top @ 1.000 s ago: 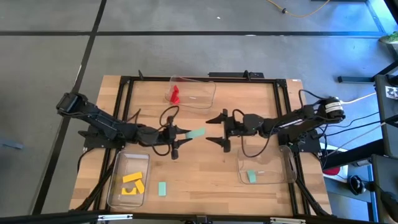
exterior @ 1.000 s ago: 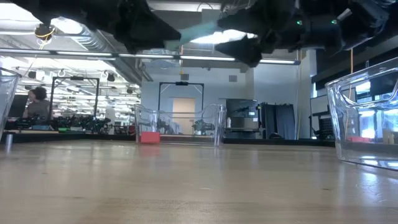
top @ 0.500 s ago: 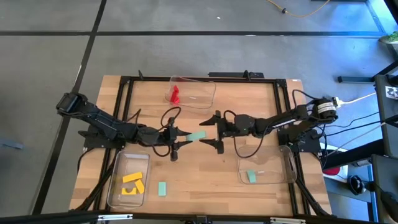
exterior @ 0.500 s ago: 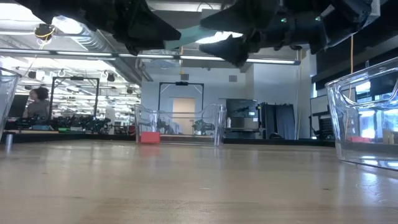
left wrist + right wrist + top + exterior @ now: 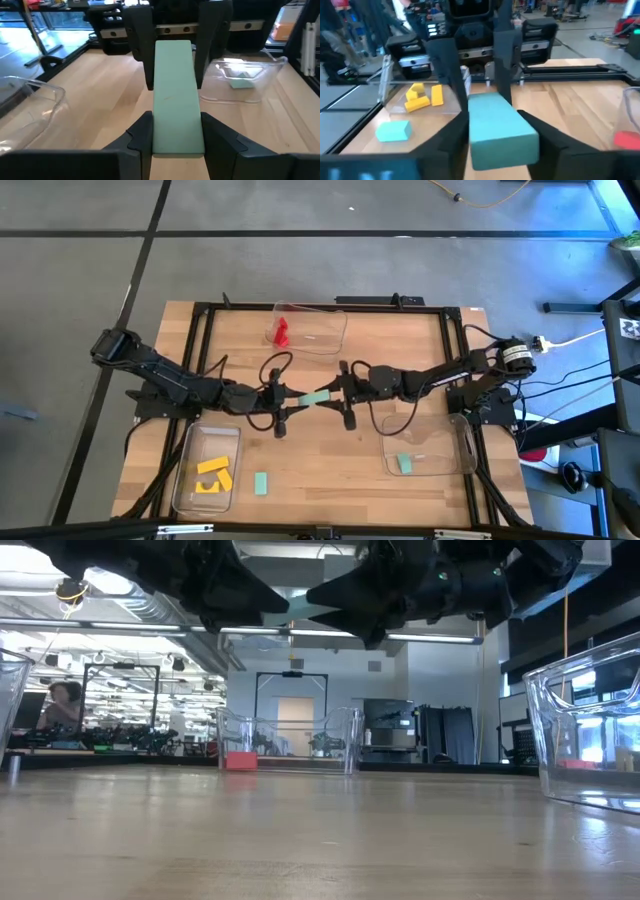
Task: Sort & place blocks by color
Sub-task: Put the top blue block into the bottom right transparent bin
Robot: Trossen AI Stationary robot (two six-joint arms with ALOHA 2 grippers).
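Seen from above, the left arm reached in from nine o'clock across the bench point(image 5: 320, 470). Its left end effector point(image 5: 290, 399) held one end of a pale teal-green bar point(image 5: 316, 398) above the bench's middle, the bar pointing toward three o'clock. In the left wrist view the fingers point(image 5: 140, 137) pressed against both long sides of that bar point(image 5: 176, 95).

At about seven o'clock a clear tray point(image 5: 186, 480) held the yellow blocks point(image 5: 213, 477), and a loose teal block point(image 5: 261, 483) lay on the wood just to its three-o'clock side. At twelve o'clock a second clear tray point(image 5: 335, 325) held a red block point(image 5: 282, 332).

From three o'clock the right arm came in, and the right end effector point(image 5: 337, 394) had narrowed onto the bar's other end, so that the bar spanned between both end effectors. The right wrist view showed the bar point(image 5: 501, 127) clamped between that arm's own fingers point(image 5: 451, 137), with the left arm's fingers gripping it at the far end.

At about five o'clock a third clear tray point(image 5: 465, 445) contained one teal block point(image 5: 404, 464).
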